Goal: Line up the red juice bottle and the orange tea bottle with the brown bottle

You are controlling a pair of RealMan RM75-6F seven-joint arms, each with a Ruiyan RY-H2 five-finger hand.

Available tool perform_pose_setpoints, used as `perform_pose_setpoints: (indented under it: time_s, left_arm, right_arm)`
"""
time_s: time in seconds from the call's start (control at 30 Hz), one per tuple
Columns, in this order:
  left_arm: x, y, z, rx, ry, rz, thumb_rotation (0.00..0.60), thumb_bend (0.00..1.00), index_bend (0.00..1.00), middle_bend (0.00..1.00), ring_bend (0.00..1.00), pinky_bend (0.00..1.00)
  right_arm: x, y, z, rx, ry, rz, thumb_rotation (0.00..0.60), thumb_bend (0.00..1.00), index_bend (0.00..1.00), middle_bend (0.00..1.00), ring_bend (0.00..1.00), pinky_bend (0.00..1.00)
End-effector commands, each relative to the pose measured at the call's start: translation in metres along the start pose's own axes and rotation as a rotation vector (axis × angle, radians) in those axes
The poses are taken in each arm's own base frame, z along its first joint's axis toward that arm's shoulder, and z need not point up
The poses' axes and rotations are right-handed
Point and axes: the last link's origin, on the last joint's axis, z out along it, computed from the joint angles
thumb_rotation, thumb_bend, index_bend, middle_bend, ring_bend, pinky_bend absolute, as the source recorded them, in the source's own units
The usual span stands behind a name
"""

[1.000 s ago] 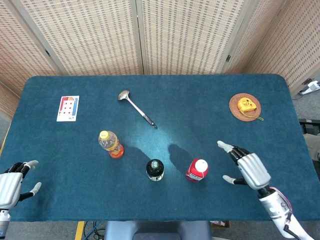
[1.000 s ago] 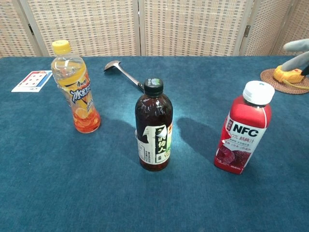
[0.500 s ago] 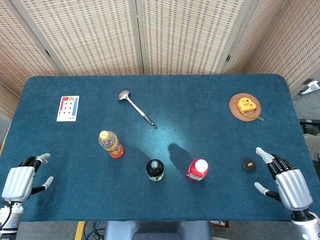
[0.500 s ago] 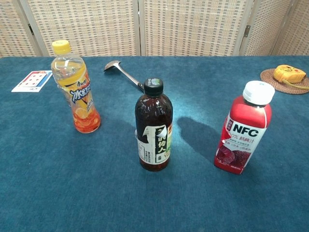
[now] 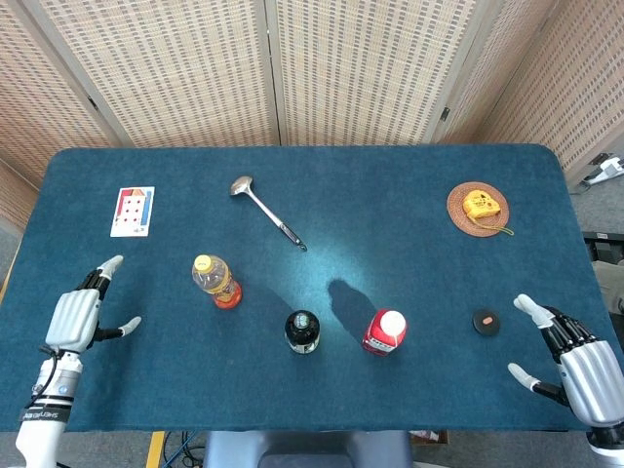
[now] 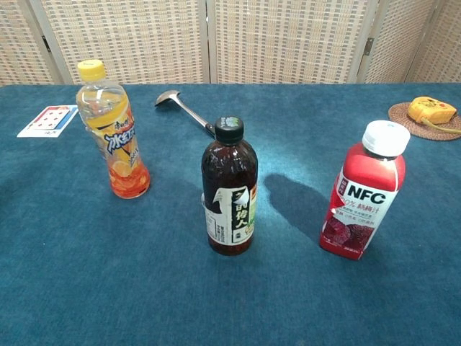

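On the blue felt surface, the dark brown glass bottle stands upright between the red plastic juice bottle beside it and the orange tea bottle, set farther back. Left hand and right hand hover empty, fingers spread.

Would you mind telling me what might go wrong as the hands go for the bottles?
1. The orange tea bottle is tall and narrow; the open left hand might tip it.
2. The ladle lies just behind, so a pushed bottle could strike it.
3. The red juice bottle stands near the brown bottle; the right hand could knock both.
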Motion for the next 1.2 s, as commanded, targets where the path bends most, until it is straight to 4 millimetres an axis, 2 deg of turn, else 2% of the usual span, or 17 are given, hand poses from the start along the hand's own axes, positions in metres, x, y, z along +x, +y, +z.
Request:
perform_pose_setpoints:
  time_s: [0.03, 0.13, 0.37, 0.87, 1.2]
  left_arm:
    - [-0.006, 0.008, 0.016, 0.003, -0.024, -0.080, 0.600, 0.10, 0.05, 0.03, 0.04, 0.19]
    - [-0.010, 0.015, 0.027, 0.012, -0.054, -0.160, 0.600, 0.10, 0.04, 0.00, 0.00, 0.15]
    - [-0.015, 0.029, 0.043, 0.010, -0.125, -0.279, 0.600, 0.10, 0.04, 0.00, 0.00, 0.13]
    - [-0.024, 0.061, 0.054, -0.029, -0.255, -0.524, 0.600, 0.07, 0.02, 0.00, 0.00, 0.13]
    - [-0.034, 0.078, 0.062, -0.065, -0.277, -0.583, 0.600, 0.07, 0.02, 0.00, 0.00, 0.13]
  right_arm:
    - [0.001, 0.001, 0.000, -0.002, 0.000, 0.004, 0.600, 0.00, 0.10, 0.25, 0.22, 0.40]
    - [0.001, 0.002, 0.000, -0.003, -0.005, 0.009, 0.600, 0.00, 0.10, 0.25, 0.22, 0.40]
    - [0.000, 0.003, 0.001, -0.007, -0.014, 0.009, 0.600, 0.00, 0.10, 0.25, 0.22, 0.40]
    - [-0.002, 0.005, 0.003, -0.010, -0.023, 0.017, 0.600, 0.00, 0.10, 0.25, 0.23, 0.40]
    - [-0.001, 0.006, 0.002, -0.011, -0.024, 0.022, 0.600, 0.00, 0.10, 0.25, 0.22, 0.40]
